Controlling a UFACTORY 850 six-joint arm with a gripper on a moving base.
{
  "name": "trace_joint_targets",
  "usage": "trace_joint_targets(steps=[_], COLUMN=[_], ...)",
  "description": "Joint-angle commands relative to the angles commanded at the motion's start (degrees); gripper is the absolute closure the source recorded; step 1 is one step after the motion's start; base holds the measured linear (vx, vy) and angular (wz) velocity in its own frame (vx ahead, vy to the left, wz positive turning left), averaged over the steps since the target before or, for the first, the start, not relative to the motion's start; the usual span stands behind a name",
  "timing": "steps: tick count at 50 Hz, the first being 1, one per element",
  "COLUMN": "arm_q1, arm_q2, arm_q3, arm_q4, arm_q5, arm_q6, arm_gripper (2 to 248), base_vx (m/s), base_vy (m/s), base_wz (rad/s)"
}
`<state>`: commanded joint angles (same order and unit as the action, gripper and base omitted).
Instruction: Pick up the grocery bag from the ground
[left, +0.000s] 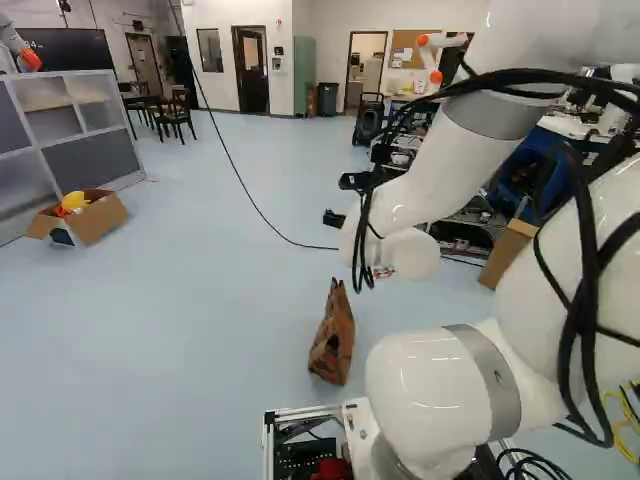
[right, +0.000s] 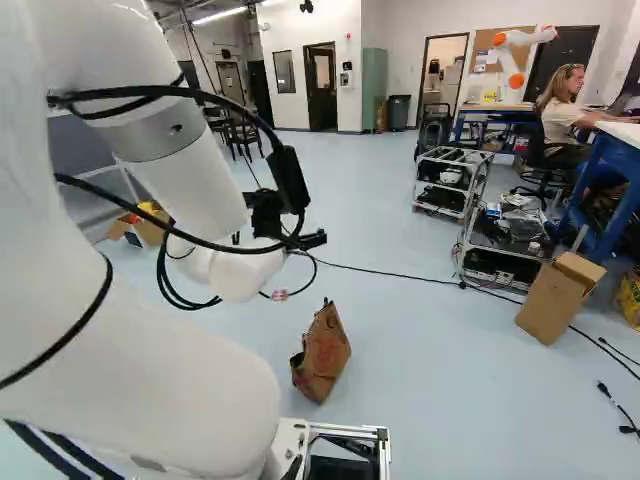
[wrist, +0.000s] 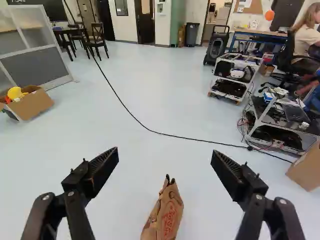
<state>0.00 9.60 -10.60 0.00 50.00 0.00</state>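
Note:
The brown paper grocery bag (left: 333, 335) (right: 322, 355) stands on the floor a short way ahead of the base, its top narrowed to a peak. Past the white wrist, dark parts of my gripper (right: 312, 240) show above the floor, higher than the bag. In the wrist view the gripper (wrist: 165, 156) is spread wide with nothing between its fingertips. The bag (wrist: 166, 215) appears below and between the two fingers, touching neither; its lower part is cut off there.
A black cable (wrist: 175, 136) crosses the floor beyond the bag. An open cardboard box (left: 95, 215) lies by the grey partition. Metal carts (right: 450, 185) and another cardboard box (right: 555, 300) stand to the right. Another robot (right: 515, 55) is at the back.

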Motion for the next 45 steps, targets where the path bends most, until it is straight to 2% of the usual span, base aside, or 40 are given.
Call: trace_joint_targets(steps=[24, 34, 45], arm_q1=[0.0, 0.0, 0.0], arm_q2=[-7.7, -10.73, -13.91], arm_q3=[-7.33, -10.39, -13.73], arm_q4=[0.13, 0.86, 2.25], arm_q5=[-0.8, -3.28, -7.92], arm_q6=[0.0, 0.0, 0.0], arm_gripper=[3, 3, 3], base_vx=[0.0, 0.0, 0.0], base_vy=[0.0, 0.0, 0.0], base_wz=[0.0, 0.0, 0.0])
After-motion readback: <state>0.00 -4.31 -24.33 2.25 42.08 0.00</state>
